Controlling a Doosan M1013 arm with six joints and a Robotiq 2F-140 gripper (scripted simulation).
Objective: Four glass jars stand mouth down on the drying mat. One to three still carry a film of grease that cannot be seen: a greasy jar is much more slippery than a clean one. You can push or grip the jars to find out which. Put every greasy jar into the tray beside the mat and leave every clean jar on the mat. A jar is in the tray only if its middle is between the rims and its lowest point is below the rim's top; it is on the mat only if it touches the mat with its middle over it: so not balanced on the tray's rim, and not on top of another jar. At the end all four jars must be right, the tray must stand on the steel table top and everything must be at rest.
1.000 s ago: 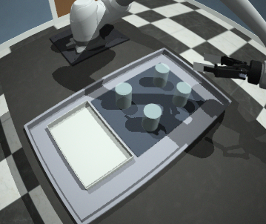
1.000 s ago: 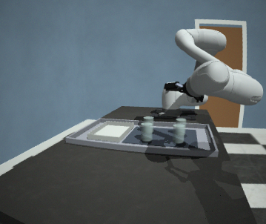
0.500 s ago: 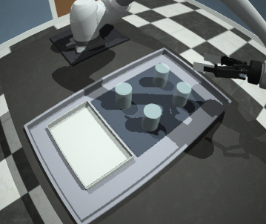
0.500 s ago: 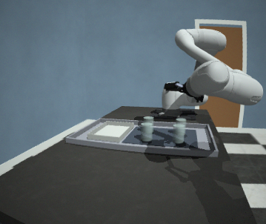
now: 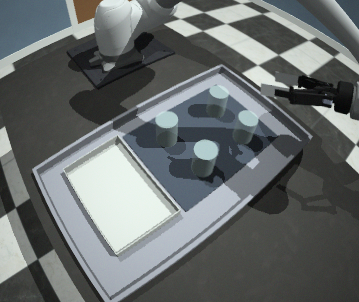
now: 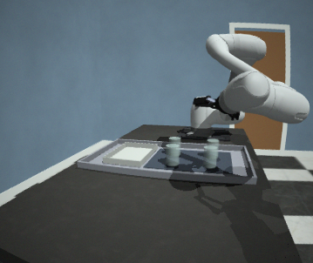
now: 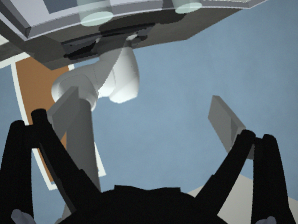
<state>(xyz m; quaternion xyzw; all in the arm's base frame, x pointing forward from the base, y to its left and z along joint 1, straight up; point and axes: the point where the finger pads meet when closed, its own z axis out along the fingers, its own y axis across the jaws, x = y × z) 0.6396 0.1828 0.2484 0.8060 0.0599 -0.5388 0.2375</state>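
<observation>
1. Extending sideways, the arm (image 5: 115, 30) (image 6: 264, 93) (image 7: 120, 75) is raised and bent. Its forearm and wrist stand above table level in the exterior view.
2. The gripper (image 5: 278, 85) (image 6: 195, 103) (image 7: 145, 102) lies close to horizontal in the exterior view. Its fingers point toward the left of that view and of the top view.
3. The fingers stand wide apart. The wrist view shows wall and part of the arm through the gap between the pads (image 7: 227, 125); nothing is gripped, and the gripper is well apart from the jars.
4. Four jars stand upright and separate on the dark mat (image 5: 178, 192) (image 6: 157, 163):
   - the front jar by the tray (image 5: 204, 158) (image 6: 173, 155);
   - the front outer jar (image 5: 245, 127) (image 6: 211, 157);
   - the rear jar by the tray (image 5: 166, 129) (image 6: 174, 140);
   - the rear outer jar (image 5: 218, 101) (image 6: 213, 141).
5. The cream tray (image 5: 147, 175) (image 6: 125, 163) is situated just beside the mat and contains no jar. Both lie within the rim of the large grey base tray (image 5: 58, 182) (image 6: 155, 174) (image 7: 65, 22).
</observation>
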